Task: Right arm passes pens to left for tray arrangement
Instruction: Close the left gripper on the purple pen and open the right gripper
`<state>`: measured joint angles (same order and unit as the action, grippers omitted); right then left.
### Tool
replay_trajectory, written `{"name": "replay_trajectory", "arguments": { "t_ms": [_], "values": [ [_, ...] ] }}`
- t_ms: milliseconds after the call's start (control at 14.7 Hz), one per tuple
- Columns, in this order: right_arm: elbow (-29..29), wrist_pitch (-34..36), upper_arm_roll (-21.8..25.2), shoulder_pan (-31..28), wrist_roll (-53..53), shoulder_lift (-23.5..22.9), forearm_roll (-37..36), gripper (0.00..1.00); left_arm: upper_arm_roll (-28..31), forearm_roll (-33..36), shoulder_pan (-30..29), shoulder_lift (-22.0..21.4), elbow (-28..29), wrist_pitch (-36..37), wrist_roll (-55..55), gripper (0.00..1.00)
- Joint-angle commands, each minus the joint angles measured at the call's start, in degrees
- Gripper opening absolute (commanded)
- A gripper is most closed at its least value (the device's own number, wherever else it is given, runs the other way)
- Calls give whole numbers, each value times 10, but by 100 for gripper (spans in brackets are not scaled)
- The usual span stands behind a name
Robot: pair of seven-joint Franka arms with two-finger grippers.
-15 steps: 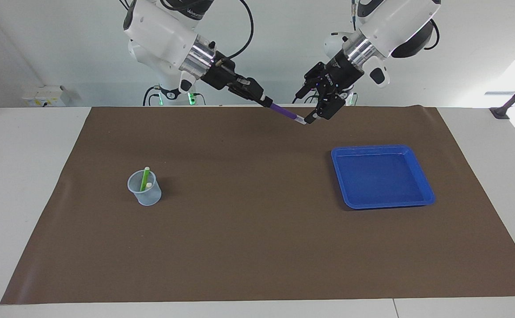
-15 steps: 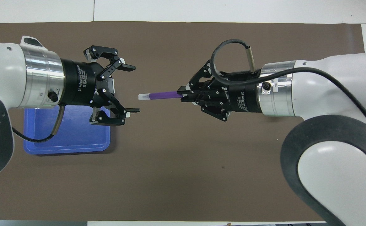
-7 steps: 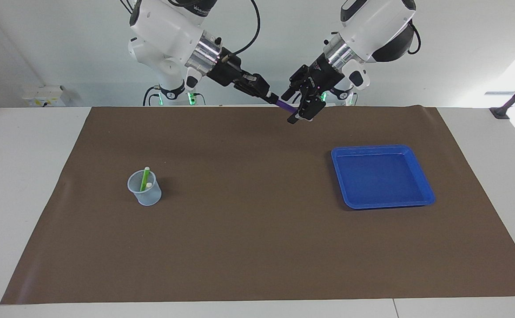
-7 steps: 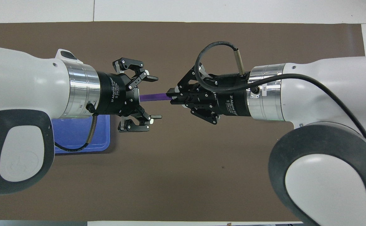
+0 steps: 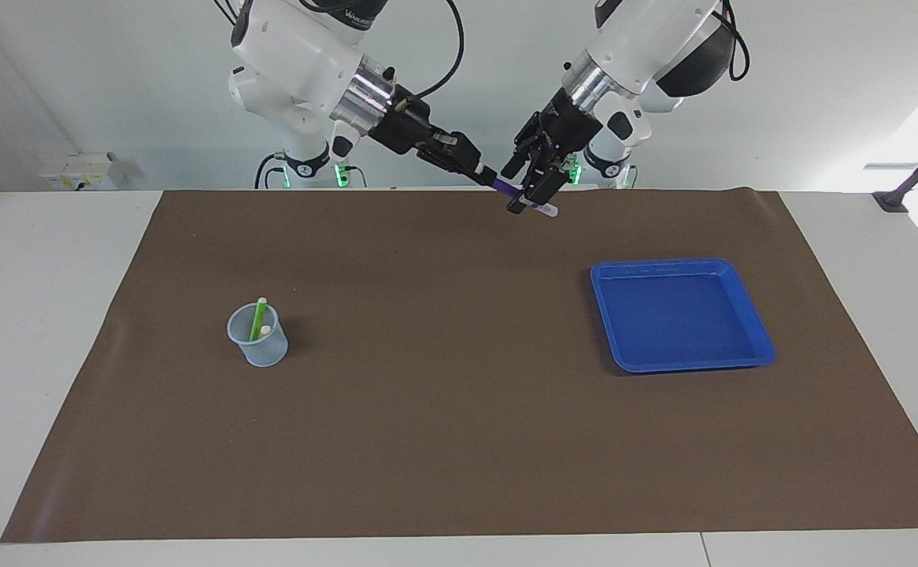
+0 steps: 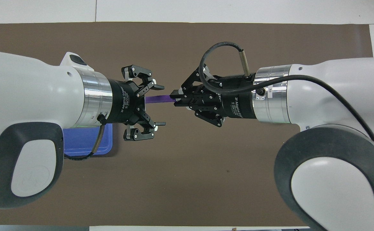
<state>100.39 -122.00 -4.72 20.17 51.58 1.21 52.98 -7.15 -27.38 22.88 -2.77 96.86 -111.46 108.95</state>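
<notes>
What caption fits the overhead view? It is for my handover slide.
Mid-air handover: right gripper shut on the purple pen, its free end between the open left gripper's fingers.

White arm casings with dark grey panels, silver wrist rings, and black linkage grippers lettered in white; looping black cables run along each wrist.
</notes>
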Motion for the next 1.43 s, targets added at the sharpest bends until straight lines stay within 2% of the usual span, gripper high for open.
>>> {"name": "replay_trajectory", "arguments": {
  "t_ms": [0, 68, 204, 544, 816, 884, 952, 1360],
  "values": [
    [-13, -9, -1, 1, 8, -11, 5, 0, 4, 14, 4, -7, -4, 17, 8, 85],
    [-18, -9, -1, 1, 8, -13, 5, 0, 4, 14, 4, -7, -4, 17, 8, 84],
    [-20, -9, -1, 1, 9, -14, 5, 0, 0, 25, 5, -9, -1, 16, 9, 75],
    [-19, -8, -1, 2, 9, -14, 4, 0, -2, 25, 4, -9, -2, 16, 10, 35],
    [-17, -8, -1, 2, 9, -13, 3, 0, -1, 26, 4, -10, -3, 16, 10, 34],
    [-17, -8, -1, 2, 9, -13, 3, 0, -2, 26, 4, -10, -3, 16, 10, 24],
    [-17, -8, -1, 2, 9, -13, 3, 0, -2, 32, 4, -10, -4, 16, 10, 1],
    [-13, -7, -1, 2, 9, -11, 2, 0, -2, 50, 4, -9, -4, 6, 9, 0]
  ]
}}
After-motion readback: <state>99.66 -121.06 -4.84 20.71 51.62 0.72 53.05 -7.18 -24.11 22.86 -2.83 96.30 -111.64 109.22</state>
